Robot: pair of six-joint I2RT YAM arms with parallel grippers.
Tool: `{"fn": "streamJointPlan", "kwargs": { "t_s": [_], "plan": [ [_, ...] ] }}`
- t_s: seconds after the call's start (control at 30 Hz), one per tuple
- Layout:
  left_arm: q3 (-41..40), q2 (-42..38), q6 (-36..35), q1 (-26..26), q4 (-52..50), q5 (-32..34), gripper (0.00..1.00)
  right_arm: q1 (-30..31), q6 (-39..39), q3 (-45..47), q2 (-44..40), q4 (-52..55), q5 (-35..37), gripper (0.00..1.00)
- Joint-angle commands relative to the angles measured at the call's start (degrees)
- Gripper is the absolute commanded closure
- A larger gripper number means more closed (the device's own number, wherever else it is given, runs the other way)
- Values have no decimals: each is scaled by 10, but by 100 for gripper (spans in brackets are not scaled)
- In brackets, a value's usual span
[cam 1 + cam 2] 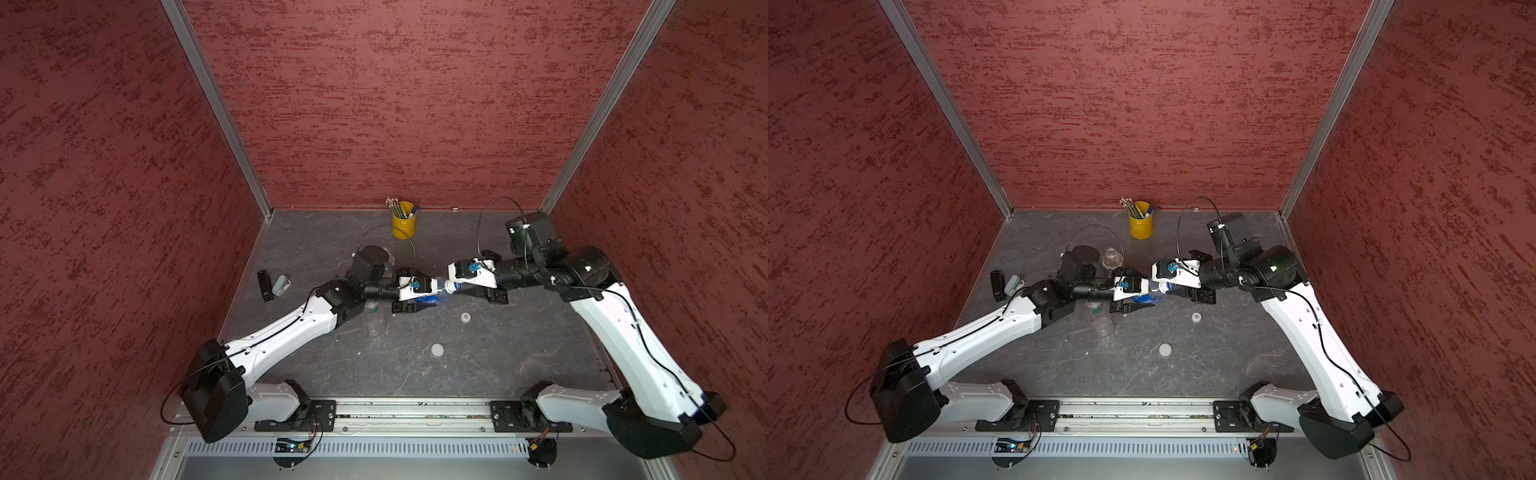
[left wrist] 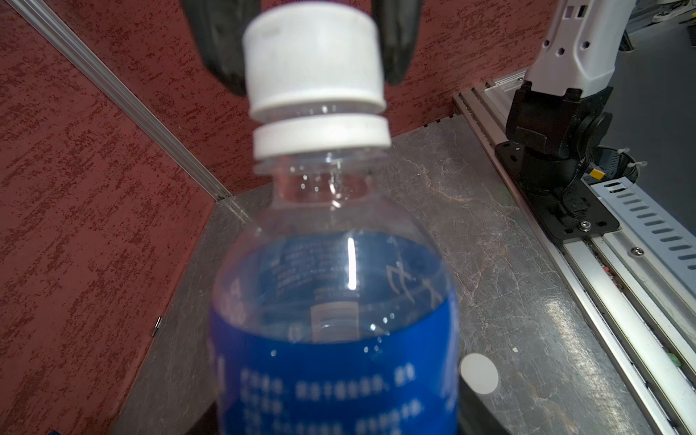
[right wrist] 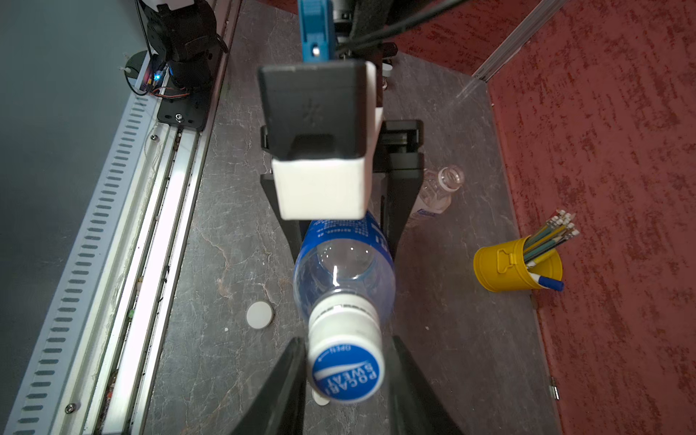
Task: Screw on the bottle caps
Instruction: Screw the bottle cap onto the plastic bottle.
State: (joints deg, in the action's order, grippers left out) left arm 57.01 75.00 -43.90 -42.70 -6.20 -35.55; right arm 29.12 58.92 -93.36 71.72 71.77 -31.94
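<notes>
My left gripper [image 1: 424, 297] is shut on the blue-labelled bottle [image 1: 432, 291], holding it off the table on its side with the neck toward the right arm. The blue-and-white cap [image 3: 346, 373] sits on that neck. My right gripper [image 3: 346, 341] straddles the cap, and its black fingers [image 2: 222, 45] lie against the cap's sides. A wide plain white cap [image 1: 437, 350] and a small white cap with a dark mark [image 1: 465, 317] lie loose on the table. The clear bottle with a green neck band [image 1: 1100, 320] stands under the left arm. The white-labelled bottle [image 1: 1112, 259] stands open behind it.
A yellow pencil cup [image 1: 403, 224] stands at the back wall. A black object [image 1: 264, 286] and a grey one [image 1: 281, 285] lie by the left wall. The arms' mounting rail [image 1: 415, 411] runs along the front edge. Red walls enclose the other three sides.
</notes>
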Motion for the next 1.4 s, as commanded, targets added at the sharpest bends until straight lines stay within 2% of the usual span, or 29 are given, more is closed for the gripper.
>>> {"fn": "streamJointPlan", "kwargs": {
  "t_s": [0.0,0.13,0.2,0.27,0.37,0.47,0.53,0.63,0.73,0.8,0.93,1.0,1.1,1.2,1.37],
  "plan": [
    [14,-5,7,-3,37,-11,46,2,-65,-9,15,0,2,67],
    [-4,-13,-2,-20,91,32,46,1,-218,5,26,-50,21,78],
    [-15,-14,-18,-33,119,74,46,1,-323,20,19,-92,31,85],
    [-25,-12,-45,-54,144,126,46,1,-487,48,2,-162,77,90],
    [-45,-6,-72,-83,208,202,46,1,-740,77,-23,-217,190,94],
    [-58,7,-106,-112,260,258,46,1,-993,113,-53,-227,260,88],
    [-61,18,-130,-128,282,284,46,1,-1180,174,-91,-260,276,87],
    [-63,29,-140,-139,298,295,46,1,-1367,257,-134,-349,257,89],
    [-68,36,-138,-140,300,299,46,1,-1452,291,-134,-427,201,80],
    [-65,40,-129,-134,281,295,46,0,-1423,279,-128,-448,185,71],
    [-60,35,-89,-113,222,269,46,-1,-1167,210,-124,-409,205,48],
    [-61,25,-71,-99,197,250,46,-1,-988,179,-127,-385,199,39],
    [-60,10,-63,-81,158,209,46,-2,-718,147,-131,-335,147,33],
    [-50,0,-50,-58,114,158,46,-3,-520,137,-140,-290,103,29],
    [-36,-7,-35,-32,74,102,46,-2,-266,104,-119,-156,43,26]
  ]
}}
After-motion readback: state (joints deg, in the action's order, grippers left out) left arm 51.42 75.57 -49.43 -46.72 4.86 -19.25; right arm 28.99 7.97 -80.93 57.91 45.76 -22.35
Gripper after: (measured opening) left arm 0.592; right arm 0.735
